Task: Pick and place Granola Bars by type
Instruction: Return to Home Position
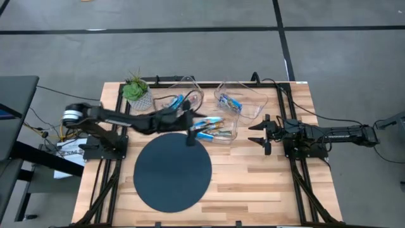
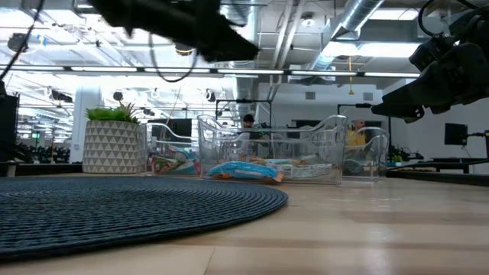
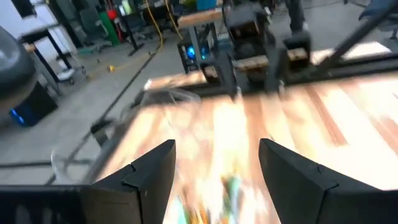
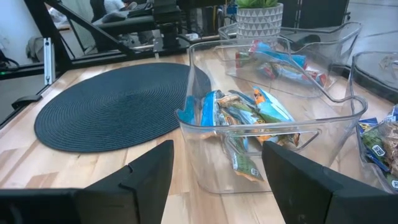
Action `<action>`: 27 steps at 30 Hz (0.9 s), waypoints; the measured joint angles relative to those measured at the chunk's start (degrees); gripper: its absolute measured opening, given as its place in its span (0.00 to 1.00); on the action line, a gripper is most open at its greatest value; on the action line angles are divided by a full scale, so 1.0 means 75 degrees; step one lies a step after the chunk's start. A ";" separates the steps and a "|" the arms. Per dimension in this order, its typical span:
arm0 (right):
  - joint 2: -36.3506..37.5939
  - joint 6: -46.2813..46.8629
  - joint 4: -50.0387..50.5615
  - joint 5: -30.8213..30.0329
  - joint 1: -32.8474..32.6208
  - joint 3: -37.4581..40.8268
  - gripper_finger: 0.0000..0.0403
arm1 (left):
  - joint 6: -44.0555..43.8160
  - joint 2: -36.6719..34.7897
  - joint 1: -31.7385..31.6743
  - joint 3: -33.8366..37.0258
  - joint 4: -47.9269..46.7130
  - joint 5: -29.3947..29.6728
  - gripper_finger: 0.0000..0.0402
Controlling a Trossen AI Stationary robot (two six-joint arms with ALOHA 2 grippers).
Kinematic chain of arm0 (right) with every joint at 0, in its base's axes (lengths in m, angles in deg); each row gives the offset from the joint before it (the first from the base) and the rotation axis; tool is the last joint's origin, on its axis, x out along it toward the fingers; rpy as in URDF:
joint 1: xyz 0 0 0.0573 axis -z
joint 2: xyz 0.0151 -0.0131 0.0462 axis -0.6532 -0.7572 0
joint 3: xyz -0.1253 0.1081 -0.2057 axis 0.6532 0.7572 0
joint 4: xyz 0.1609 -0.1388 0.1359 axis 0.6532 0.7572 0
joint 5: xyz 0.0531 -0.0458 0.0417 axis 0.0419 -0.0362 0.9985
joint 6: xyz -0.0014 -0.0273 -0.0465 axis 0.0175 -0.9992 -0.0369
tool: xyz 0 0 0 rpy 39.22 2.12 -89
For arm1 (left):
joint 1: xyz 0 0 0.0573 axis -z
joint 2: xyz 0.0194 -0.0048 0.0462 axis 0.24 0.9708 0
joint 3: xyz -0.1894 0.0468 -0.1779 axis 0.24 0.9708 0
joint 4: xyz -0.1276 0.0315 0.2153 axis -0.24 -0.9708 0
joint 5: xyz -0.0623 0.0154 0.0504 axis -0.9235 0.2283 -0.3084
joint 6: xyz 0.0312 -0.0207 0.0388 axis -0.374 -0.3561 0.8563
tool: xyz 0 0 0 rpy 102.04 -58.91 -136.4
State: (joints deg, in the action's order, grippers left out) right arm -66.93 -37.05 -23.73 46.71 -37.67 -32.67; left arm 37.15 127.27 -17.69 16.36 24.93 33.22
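Tool state first: left tool [image 3: 217, 144] spread wide and empty, raised above the counter [image 1: 253, 183] where the round mat [image 1: 172, 171] meets the middle bin [image 4: 194, 74]; right tool [image 1: 257, 133] equally wide and empty, near the right edge, aimed at that same bin. Granola Bars [image 4: 249, 115] gathered inside three clear bins. Slim, crinkled, glossy wrappers with pinched ends: bright blue with orange-gold and green in the middle bin, heaped on edge; blue with red and white in the left bin [image 1: 193, 85]; blue with a pale oat-coloured patch in the right bin [image 1: 259, 95]. Bins of thin transparent plastic, with rounded corners and wavy rims. Mat dark, woven in concentric ribs. Counter of pale wooden strips. White faceted pot [image 4: 258, 18] with a spiky green plant, just beside the left bin.
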 joint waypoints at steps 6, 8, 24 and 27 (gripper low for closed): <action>0.0000 0.0000 0.0003 -0.0005 0.0000 0.0000 0.59 | -0.0173 -0.1502 0.0659 0.1889 -0.0005 0.0797 0.56; 0.0000 0.0000 0.0000 -0.0006 0.0000 0.0003 0.59 | -0.0239 -0.1996 0.0877 0.2533 0.0241 0.1177 0.56; 0.0003 0.0002 0.0001 -0.0006 0.0000 0.0000 0.59 | -0.0887 -0.5227 0.2161 0.5443 0.0326 0.2043 0.56; 0.0003 0.0001 0.0000 -0.0006 0.0002 0.0002 0.59 | -0.0853 -0.5769 0.2204 0.5755 0.0141 0.1813 0.56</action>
State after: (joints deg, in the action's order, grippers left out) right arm -66.90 -37.04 -23.73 46.67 -37.66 -32.66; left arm 30.75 84.01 -1.16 59.52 25.98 46.82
